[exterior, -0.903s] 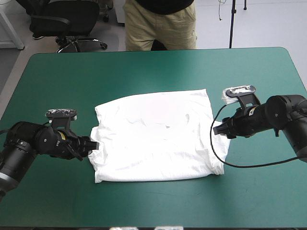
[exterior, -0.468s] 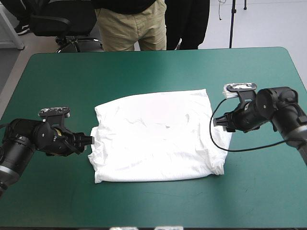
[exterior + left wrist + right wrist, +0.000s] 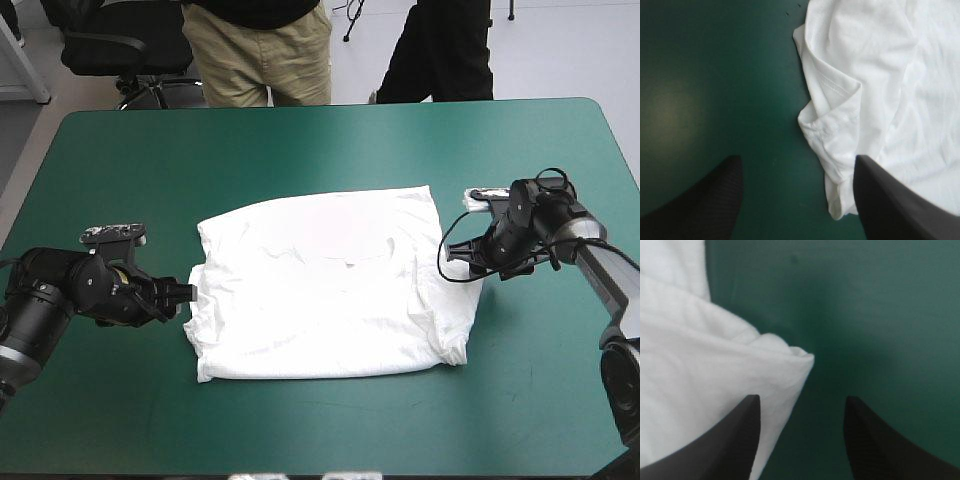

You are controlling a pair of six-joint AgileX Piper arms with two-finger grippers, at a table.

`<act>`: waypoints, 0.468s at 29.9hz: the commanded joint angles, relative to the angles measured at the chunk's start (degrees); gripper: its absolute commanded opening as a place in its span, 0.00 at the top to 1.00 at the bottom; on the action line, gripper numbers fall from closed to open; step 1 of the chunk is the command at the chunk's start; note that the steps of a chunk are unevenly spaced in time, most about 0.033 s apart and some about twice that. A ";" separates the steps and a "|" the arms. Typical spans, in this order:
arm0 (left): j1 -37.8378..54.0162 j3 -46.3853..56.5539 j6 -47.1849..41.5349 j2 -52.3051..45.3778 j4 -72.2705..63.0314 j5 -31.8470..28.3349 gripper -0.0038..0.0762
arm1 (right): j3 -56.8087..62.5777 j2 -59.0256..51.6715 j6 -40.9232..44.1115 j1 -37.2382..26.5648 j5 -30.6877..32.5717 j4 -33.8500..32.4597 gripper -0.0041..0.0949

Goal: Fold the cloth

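The white T-shirt [image 3: 330, 285] lies flat in the middle of the table, its sleeves tucked in. My left gripper [image 3: 187, 295] is held up at the shirt's left edge. In the left wrist view that gripper [image 3: 797, 159] is open, and the folded sleeve hem [image 3: 832, 125] lies on the table, well below the fingers [image 3: 890, 200]. My right gripper [image 3: 455, 255] is at the shirt's right edge. In the right wrist view the gripper [image 3: 802, 399] is open, with a rounded corner of the T-shirt [image 3: 715, 375] reaching in beside one finger [image 3: 725, 440].
The teal-green cover [image 3: 320, 150] shows in a wide band all around the T-shirt, out to the table's far edge and front edge.
My left gripper has drawn back a little from the shirt's left edge. The right arm has swung its wrist toward the far side, with its gripper staying at the right edge.
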 commanded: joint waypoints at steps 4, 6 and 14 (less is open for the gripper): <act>0.05 -1.74 -0.27 -0.84 -0.66 -2.29 0.37 | -1.61 -0.16 -2.20 -1.14 -4.54 0.53 0.49; 0.05 -1.74 -0.27 -0.84 -0.66 -2.38 0.37 | -1.61 0.84 -2.20 -1.14 -5.06 1.17 0.51; 0.05 -1.74 -0.27 -0.84 -0.66 -2.27 0.37 | -1.61 5.64 -2.83 -1.14 -3.38 1.44 0.64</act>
